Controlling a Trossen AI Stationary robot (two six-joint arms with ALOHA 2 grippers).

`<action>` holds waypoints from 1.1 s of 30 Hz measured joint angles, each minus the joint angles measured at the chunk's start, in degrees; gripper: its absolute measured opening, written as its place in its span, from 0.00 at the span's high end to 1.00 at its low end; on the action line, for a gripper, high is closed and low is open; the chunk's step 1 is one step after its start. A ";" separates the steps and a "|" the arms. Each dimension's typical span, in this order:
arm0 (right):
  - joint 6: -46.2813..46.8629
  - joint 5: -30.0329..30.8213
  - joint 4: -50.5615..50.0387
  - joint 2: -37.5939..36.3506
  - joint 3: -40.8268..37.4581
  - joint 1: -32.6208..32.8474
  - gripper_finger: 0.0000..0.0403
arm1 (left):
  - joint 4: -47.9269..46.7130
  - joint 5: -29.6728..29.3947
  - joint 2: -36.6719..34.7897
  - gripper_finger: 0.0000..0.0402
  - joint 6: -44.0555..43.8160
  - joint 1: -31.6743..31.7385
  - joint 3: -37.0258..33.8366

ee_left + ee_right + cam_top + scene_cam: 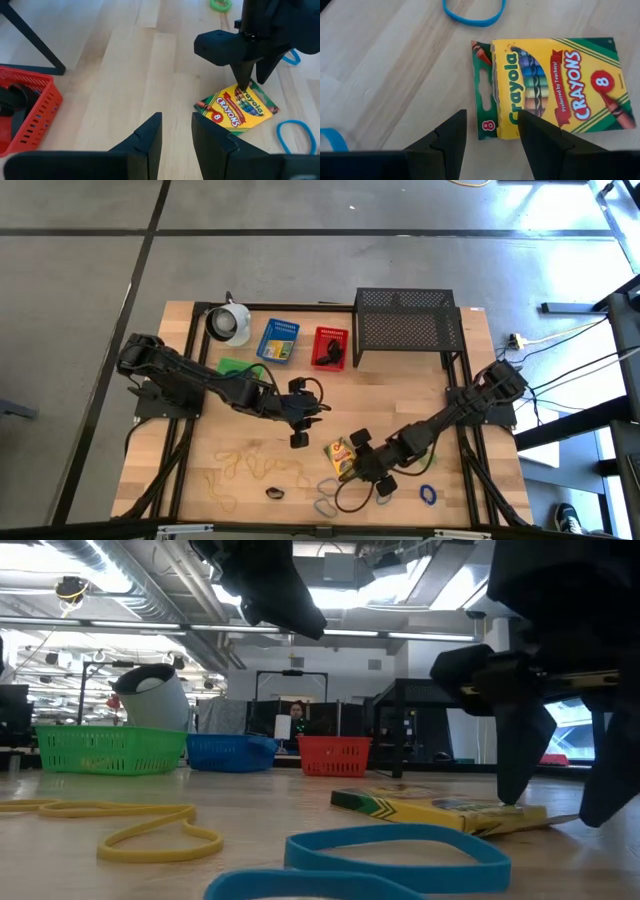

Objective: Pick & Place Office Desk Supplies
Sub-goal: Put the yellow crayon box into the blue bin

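Observation:
A yellow-green crayon box (555, 85) lies flat on the wooden table (200, 430), near its middle front. My right gripper (490, 132) stands open low over the box's flap end (482, 100). One finger is over the box and the other is over bare wood. My left gripper (176, 135) hangs mostly shut above the table to the left of the box (340, 452), with nothing between its fingers. Loose rubber bands lie on the table: blue (390, 855), yellow (150, 830) and another blue (428, 495). My right gripper comes at the crayon box slanting down from the table's right, its fingers across the flap end. One fingertip (243, 86) reaches down to the box's printed top (235, 100). Whether it touches, I cannot tell. The box lies flat on the table.
Green (235, 367), blue (279, 340) and red (330, 346) baskets stand in a row at the back; the red one holds dark clips. A black mesh rack (405, 320) stands at the back right and a white cup (228, 323) at the back left.

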 joint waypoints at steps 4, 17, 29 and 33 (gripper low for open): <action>-1.55 2.67 -0.03 0.08 0.00 0.02 0.56 | -0.02 -0.19 0.00 0.76 0.00 0.02 -0.01; -6.90 11.42 -0.07 0.11 -0.02 -5.77 0.56 | -0.02 -0.31 0.01 0.76 1.33 0.02 -0.01; -8.82 11.50 -1.10 0.18 -0.02 -4.39 0.56 | -1.37 -0.90 0.02 0.76 1.46 0.02 -0.01; -9.63 16.11 -0.93 0.28 -0.04 -4.16 0.56 | -1.33 -2.04 0.02 0.76 0.85 0.02 -0.01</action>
